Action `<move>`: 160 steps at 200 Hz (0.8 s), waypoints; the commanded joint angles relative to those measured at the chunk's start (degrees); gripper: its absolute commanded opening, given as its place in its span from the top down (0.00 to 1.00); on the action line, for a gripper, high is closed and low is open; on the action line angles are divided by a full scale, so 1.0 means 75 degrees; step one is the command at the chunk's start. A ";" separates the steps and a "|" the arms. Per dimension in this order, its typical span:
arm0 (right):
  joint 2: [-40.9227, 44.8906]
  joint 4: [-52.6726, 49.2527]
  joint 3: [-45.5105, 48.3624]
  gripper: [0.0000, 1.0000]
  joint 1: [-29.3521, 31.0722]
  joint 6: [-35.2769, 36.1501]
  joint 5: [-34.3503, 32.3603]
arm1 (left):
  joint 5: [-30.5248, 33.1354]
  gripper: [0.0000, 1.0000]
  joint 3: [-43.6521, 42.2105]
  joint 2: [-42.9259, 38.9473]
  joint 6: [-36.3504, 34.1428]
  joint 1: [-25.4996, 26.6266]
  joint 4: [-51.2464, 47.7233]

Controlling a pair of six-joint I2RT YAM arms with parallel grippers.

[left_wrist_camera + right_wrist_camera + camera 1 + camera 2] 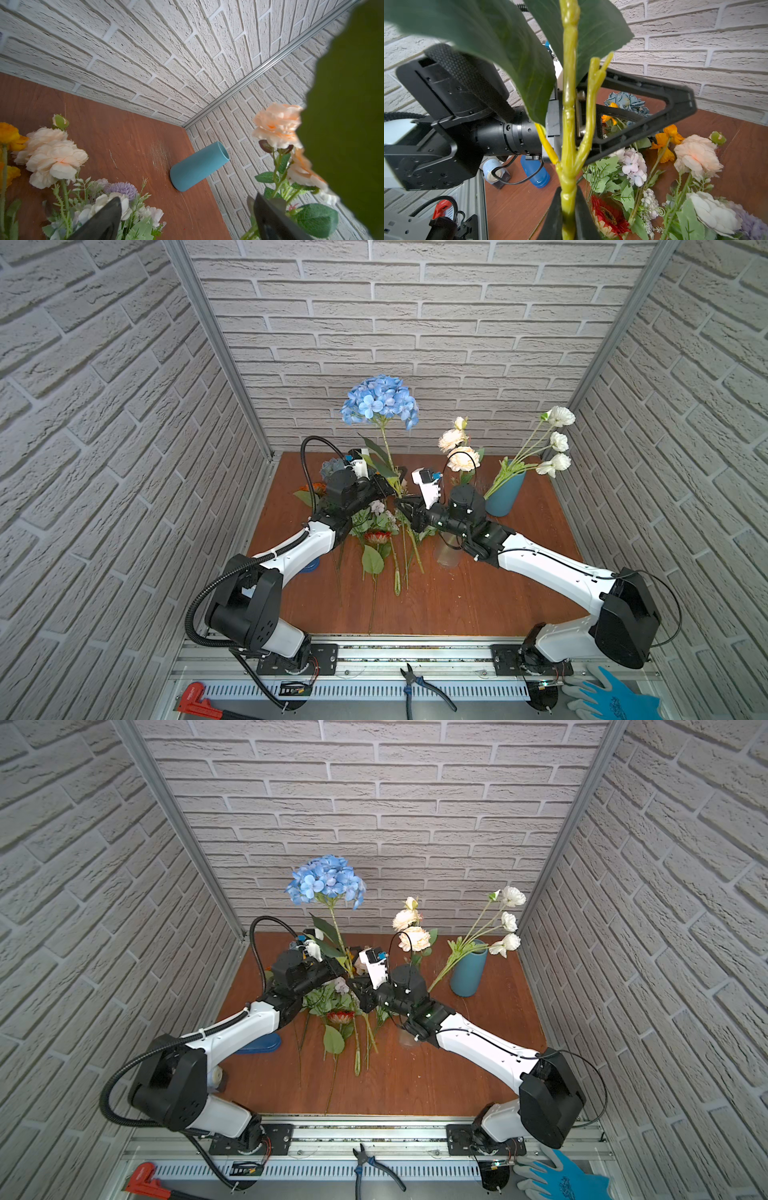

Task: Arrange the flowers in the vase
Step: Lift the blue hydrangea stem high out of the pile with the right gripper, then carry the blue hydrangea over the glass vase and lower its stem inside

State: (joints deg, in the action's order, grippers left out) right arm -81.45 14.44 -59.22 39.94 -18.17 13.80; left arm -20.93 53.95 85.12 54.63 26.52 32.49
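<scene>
Right gripper (569, 199): clenched on the green stem of the blue hydrangea (380, 402), low down, and it's holding it upright over mid-table!
Left gripper (187, 199): fingers spread wide, just beside that stem, gripping nothing.
Blue hydrangea: bloom high against the back brick wall in both top views.
Teal vase (505, 493): upright at the table's (457, 605) back right, white poppies (557, 439) in front of it, not in it.
Loose flowers (378, 526): heaped on the table beneath both grippers, red daisy among them.
</scene>
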 commanded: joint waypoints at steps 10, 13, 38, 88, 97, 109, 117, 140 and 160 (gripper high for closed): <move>-0.0173 -0.0278 -0.0250 0.83 0.0036 0.0208 -0.0065 | -0.0245 0.02 0.0306 -0.0334 -0.0334 0.0213 0.0227; -0.0178 -0.0294 -0.0257 0.82 0.0041 0.0217 -0.0070 | -0.0245 0.02 0.0308 -0.0334 -0.0341 0.0212 0.0221; -0.0181 -0.0361 -0.0307 0.94 0.0041 0.0220 -0.0083 | -0.0248 0.02 0.0306 -0.0368 -0.0402 0.0209 0.0169; -0.0016 -0.0359 -0.0207 0.94 0.0041 0.0313 -0.0175 | -0.0210 0.02 0.0317 -0.0357 -0.0496 0.0202 0.0098; 0.0093 -0.0243 -0.0105 0.94 0.0044 0.0347 -0.0294 | -0.0194 0.02 0.0318 -0.0365 -0.0537 0.0211 0.0064; 0.0307 0.0038 0.0127 0.94 0.0036 0.0407 -0.0487 | -0.0169 0.02 0.0300 -0.0363 -0.0565 0.0204 0.0016; 0.0469 0.0221 0.0263 0.94 0.0042 0.0490 -0.0631 | -0.0134 0.02 0.0268 -0.0376 -0.0587 0.0202 -0.0023; 0.0877 0.0364 0.0387 0.94 0.0041 0.0828 -0.1061 | 0.0028 0.02 0.0098 -0.0450 -0.0663 0.0168 -0.0174; 0.1134 0.0161 0.0232 0.95 0.0041 0.1143 -0.1303 | 0.0186 0.02 -0.0143 -0.0565 -0.0643 0.0071 -0.0282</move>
State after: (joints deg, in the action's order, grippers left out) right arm -76.95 11.44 -56.40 39.97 -13.76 7.81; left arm -21.23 54.30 83.70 51.00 27.81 29.76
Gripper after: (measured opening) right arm 0.090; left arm 0.982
